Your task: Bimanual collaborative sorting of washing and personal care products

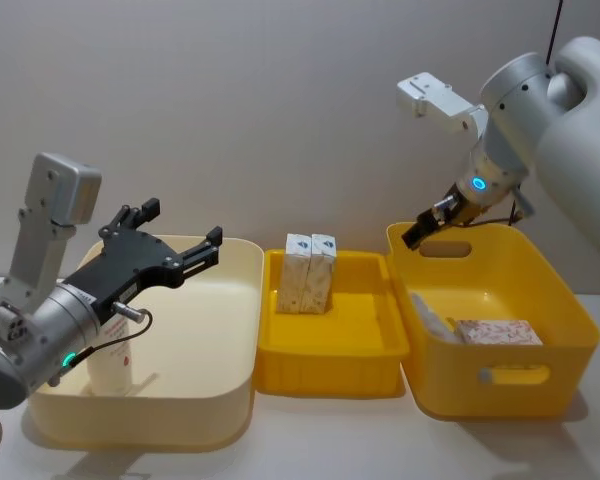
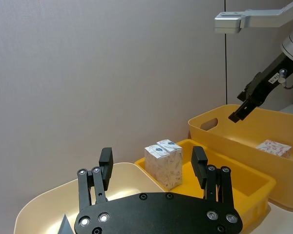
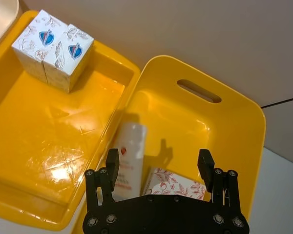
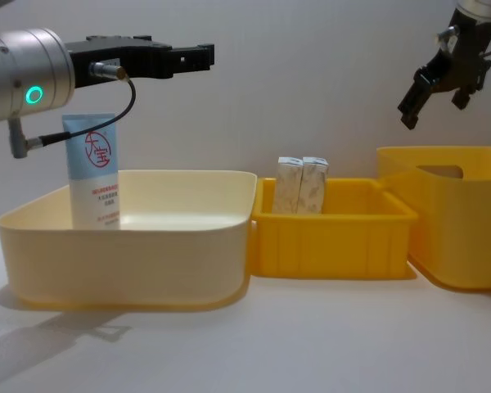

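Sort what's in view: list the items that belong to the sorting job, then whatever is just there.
Job items:
light-blue tube upright in cream bin
two white cartons in middle yellow tray
tube and floral carton in right yellow bin

Just there:
table

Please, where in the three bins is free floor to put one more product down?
Cream bin: bare floor right of the standing blue tube. Middle tray: front half free, two cartons at its back wall. Deep yellow bin: free floor at the back, a lying tube beside a floral carton.
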Motion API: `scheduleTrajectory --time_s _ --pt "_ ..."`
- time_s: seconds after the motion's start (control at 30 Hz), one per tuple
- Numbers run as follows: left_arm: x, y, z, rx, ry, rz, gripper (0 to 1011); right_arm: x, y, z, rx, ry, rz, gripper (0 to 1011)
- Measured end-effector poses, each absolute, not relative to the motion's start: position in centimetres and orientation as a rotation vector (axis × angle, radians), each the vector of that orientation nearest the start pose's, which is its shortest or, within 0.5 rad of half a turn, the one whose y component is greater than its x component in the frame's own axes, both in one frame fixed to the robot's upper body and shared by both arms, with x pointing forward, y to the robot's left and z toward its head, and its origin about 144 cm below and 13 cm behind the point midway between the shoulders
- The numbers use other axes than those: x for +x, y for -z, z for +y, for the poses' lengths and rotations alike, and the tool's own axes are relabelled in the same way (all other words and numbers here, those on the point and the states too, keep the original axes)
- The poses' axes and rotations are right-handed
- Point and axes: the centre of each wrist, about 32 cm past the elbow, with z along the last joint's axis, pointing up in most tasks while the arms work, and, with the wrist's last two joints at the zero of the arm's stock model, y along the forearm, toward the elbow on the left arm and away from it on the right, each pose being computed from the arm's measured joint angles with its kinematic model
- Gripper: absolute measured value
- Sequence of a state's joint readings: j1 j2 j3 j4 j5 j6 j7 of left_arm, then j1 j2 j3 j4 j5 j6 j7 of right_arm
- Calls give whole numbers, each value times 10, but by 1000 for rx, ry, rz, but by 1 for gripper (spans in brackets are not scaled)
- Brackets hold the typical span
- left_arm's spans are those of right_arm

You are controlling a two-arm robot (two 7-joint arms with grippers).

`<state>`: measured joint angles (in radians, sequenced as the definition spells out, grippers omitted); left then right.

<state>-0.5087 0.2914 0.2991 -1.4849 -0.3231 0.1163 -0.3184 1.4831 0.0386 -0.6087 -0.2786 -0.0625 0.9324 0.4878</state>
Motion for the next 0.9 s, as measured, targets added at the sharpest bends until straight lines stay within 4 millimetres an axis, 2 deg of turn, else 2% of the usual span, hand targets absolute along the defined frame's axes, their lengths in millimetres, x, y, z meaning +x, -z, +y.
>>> scheduleTrajectory --time_s 0.5,0.9 --pt "570 -1295 229 -81 -994 -222 1000 720 -1454 -192 -909 1309 144 1001" --pt "570 -1295 229 -81 -994 -222 1000 695 -1454 -177 -828 1385 -42 1001"
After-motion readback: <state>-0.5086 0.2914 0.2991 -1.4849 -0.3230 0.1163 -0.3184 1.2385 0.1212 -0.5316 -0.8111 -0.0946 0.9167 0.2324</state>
